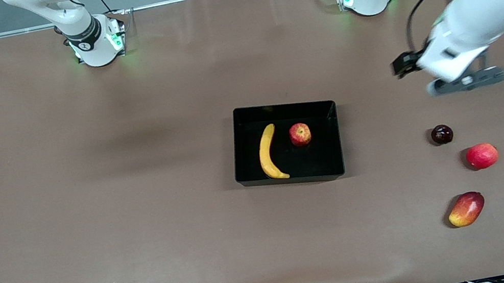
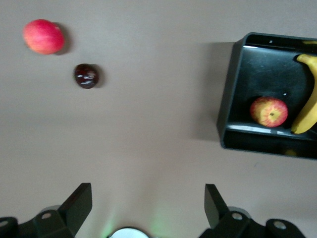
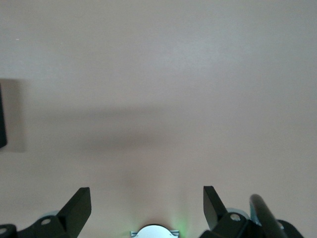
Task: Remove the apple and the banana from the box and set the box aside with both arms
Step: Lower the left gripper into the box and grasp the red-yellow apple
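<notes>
- Fingers [image 2: 79,206] of the left gripper [image 2: 147,208] are spread wide with nothing held between them; only bare brown table [image 1: 89,217] is seen in the gap.
- Same deal for the right gripper [image 3: 147,208]: fingers [image 3: 79,208] are parted wide and nothing is gripped, just tabletop under it. It's only partly seen in the front view.
- Left gripper [image 1: 467,80] is hung in the air over the left arm's end of the table, above open cloth, with the small dark round fruit [image 1: 442,134] below it on the table.
- Black box [image 1: 292,176] is sat mid-table, flat on the surface. The banana [image 1: 268,153] and the little red-and-yellow apple [image 1: 300,134] are both laid inside it, side by side but not touching, apple on the side toward the left arm's end.
- Loads of free table is left all round the box; its walls are touched by nothing, and the right arm's end is bare cloth.
- Three loose fruits are lined up toward the left arm's end, well apart from the box: the dark one, then a bigger all-red fruit [image 1: 482,156], then the red-yellow mango [image 1: 466,209] nearest the front camera.
- From the left wrist view, the box [image 2: 233,99], the apple [image 2: 269,111], the banana [image 2: 307,99], the dark fruit [image 2: 86,76] and the red fruit [image 2: 43,36] are all caught.
</notes>
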You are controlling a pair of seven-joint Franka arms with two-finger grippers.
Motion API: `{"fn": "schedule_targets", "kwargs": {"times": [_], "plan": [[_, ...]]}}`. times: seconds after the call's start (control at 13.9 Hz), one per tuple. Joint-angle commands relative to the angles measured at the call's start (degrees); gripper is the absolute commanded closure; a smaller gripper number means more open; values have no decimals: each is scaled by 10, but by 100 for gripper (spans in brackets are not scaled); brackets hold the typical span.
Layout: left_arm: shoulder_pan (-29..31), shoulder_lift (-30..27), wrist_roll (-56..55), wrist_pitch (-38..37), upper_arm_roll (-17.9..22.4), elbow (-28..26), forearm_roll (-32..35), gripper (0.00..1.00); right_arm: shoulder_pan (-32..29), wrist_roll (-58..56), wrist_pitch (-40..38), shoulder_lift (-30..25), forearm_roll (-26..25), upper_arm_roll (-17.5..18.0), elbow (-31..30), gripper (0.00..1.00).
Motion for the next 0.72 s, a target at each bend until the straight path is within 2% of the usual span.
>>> {"fn": "schedule_targets", "kwargs": {"times": [0.0,0.22,0.65], "plan": [[-38,0,-18,83,1,-66,-6,0,-25,-6,0,8,24,8,7,0],[-86,52,-76,150,1,-68,-6,0,-24,-7,-1,7,21,8,8,0],[-160,183,-211,333,2,-65,-5,0,-24,-7,-1,8,19,8,8,0]]}}
